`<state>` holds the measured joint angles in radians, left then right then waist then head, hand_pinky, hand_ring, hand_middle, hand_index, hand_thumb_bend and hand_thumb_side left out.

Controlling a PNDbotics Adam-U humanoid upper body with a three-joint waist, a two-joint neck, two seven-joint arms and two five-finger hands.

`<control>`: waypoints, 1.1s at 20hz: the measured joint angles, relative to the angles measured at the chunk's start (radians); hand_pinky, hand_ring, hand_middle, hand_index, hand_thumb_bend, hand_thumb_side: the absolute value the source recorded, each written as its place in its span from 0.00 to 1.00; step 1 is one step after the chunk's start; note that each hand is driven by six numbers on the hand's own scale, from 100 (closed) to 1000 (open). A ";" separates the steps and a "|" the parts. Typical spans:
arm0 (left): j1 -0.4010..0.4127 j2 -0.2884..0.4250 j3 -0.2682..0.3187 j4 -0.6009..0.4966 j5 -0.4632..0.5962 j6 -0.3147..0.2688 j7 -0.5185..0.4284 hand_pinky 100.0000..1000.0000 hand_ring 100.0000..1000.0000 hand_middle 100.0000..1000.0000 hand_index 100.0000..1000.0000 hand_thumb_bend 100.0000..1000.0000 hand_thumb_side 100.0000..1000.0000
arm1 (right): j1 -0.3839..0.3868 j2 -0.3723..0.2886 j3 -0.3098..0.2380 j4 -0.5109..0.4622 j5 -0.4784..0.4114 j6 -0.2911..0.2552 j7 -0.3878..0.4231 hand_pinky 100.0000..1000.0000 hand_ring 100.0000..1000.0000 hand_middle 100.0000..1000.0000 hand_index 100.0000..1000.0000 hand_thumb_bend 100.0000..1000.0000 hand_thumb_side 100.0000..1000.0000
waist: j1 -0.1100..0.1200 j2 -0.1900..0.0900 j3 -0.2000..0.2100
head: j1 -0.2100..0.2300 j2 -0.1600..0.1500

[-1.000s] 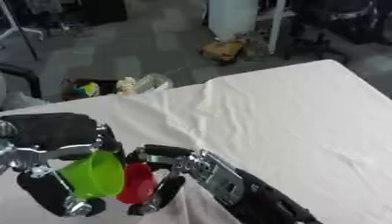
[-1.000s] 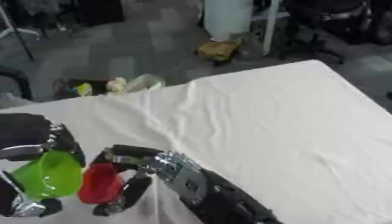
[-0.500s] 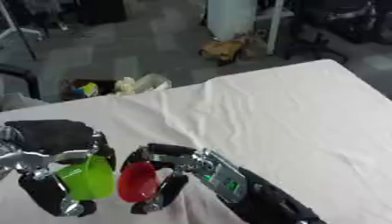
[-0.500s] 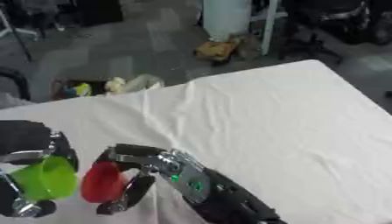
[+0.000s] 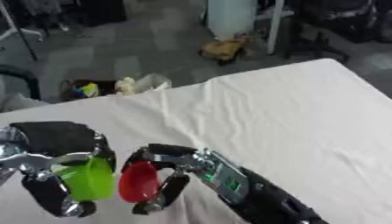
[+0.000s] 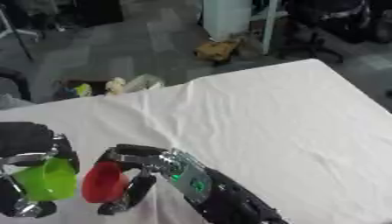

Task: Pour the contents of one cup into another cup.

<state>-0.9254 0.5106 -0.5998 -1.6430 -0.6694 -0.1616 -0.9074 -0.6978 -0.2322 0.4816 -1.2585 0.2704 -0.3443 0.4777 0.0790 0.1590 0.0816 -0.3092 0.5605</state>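
Two cups here, one green and one red, and two robot hands, each holding one. The left robot hand [image 5: 54, 151] has its fingers curled around the green cup [image 5: 85, 180], and the right robot hand [image 5: 165, 168] is wrapped around the red cup [image 5: 138, 181]. Both cups sit side by side near the lower left corner of the tabletop [image 5: 306, 113], held up over the white cloth, rims just beside each other, possibly touching, I can't really tell. The red cup is tipped so its mouth faces the green one.

Whatever is inside either cup is impossible to make out; the insides just read as flat colour. The fingers cover a good part of each cup, and the bottom of the left robot hand runs close to the frame edge. The right forearm is cut off at the bottom edge too.

Beyond the far edge of the tabletop there's floor with some clutter: a yellowish-brown lump [image 5: 223, 49] and a dark bin [image 5: 84, 89] with pale stuff in it, hard to identify.
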 measured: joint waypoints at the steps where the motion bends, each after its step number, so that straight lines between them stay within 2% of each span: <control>1: 0.000 -0.002 0.000 0.000 0.000 0.000 0.000 0.02 0.00 0.15 0.68 0.08 0.06 | 0.002 0.000 0.001 0.000 0.000 0.000 0.005 0.64 0.79 0.05 0.39 0.00 0.04 | 0.001 0.000 0.000 | 0.000 0.000; 11: -0.009 -0.019 -0.008 0.005 -0.002 -0.006 0.002 0.02 0.00 0.15 0.68 0.09 0.05 | 0.003 0.001 0.006 0.002 0.000 -0.005 0.025 0.64 0.78 0.05 0.38 0.00 0.04 | 0.005 0.000 0.004 | 0.000 0.000; 22: -0.020 -0.028 -0.034 0.025 -0.055 -0.051 0.015 0.01 0.00 0.15 0.68 0.10 0.05 | 0.003 0.007 0.006 0.008 0.001 -0.005 0.026 0.64 0.78 0.05 0.38 0.00 0.04 | 0.011 0.000 0.000 | 0.000 0.000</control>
<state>-0.9454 0.4822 -0.6343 -1.6182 -0.7247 -0.2122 -0.8926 -0.6946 -0.2248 0.4877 -1.2504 0.2711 -0.3489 0.5039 0.0899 0.1590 0.0821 -0.3088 0.5601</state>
